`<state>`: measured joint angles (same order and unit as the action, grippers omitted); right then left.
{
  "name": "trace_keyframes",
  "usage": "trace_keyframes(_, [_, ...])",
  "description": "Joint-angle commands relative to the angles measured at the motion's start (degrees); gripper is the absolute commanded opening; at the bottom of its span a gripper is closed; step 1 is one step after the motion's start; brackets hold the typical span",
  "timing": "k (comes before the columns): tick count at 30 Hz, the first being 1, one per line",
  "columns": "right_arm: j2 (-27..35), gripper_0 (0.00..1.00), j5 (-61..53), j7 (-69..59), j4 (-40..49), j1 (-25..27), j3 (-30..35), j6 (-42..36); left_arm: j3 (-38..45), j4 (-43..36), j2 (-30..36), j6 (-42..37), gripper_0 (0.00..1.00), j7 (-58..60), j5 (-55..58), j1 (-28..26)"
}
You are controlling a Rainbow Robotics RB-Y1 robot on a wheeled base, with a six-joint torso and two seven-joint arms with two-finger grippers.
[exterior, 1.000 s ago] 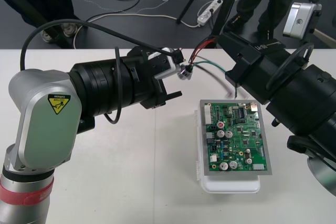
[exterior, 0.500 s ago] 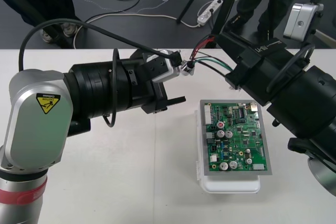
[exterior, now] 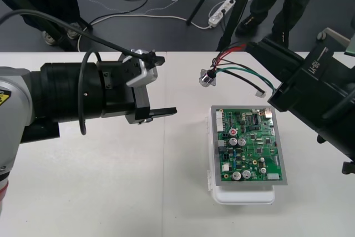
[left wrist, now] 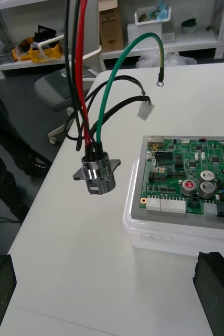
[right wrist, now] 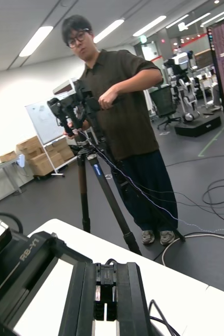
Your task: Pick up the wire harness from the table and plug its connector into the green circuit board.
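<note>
The wire harness hangs in the air from my right gripper (exterior: pixel 248 46), which is shut on its wires near the table's far edge. Its round metal socket (exterior: pixel 209 76) dangles left of the green circuit board (exterior: pixel 249 145). The green wire and the black wires with a small pale plug (exterior: pixel 259 94) trail toward the board's far corner. My left gripper (exterior: pixel 162 84) stands open left of the socket, apart from it. From the left wrist, the socket (left wrist: pixel 97 174) hangs above the table beside the board (left wrist: pixel 195 178), beyond the open left gripper (left wrist: pixel 106 257). The right fingers (right wrist: pixel 98 299) stand together.
The board rests on a white base (exterior: pixel 244 195) at the table's right front. Beyond the far edge, the dark floor holds cables, a tripod and a power strip (exterior: pixel 222 9).
The left gripper has drawn back to the left, fingers apart. The right arm has shifted right with the harness, and the socket hangs free.
</note>
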<state>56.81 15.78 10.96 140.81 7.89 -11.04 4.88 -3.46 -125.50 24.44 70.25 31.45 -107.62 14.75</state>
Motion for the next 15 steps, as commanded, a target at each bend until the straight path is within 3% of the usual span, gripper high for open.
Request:
trace_keyframes(1, [1.99,0.0,1.01,-1.46,-1.15,3.18,4.63,8.22,2.93,-0.89,5.27,-3.19,1.0,-1.57,6.99,-0.78])
trace_keyframes(6, [1.55,0.0,1.98,-1.46,-7.57,3.27,7.18,21.66,3.55,-0.8,10.1,-3.19,1.0,-0.42,15.69,-0.95])
trace_keyframes(15, [1.55,0.0,6.46,-1.55,-15.83,0.28,7.79,37.31,3.11,6.05,16.96,-2.31,1.0,-0.78,36.78,-0.95])
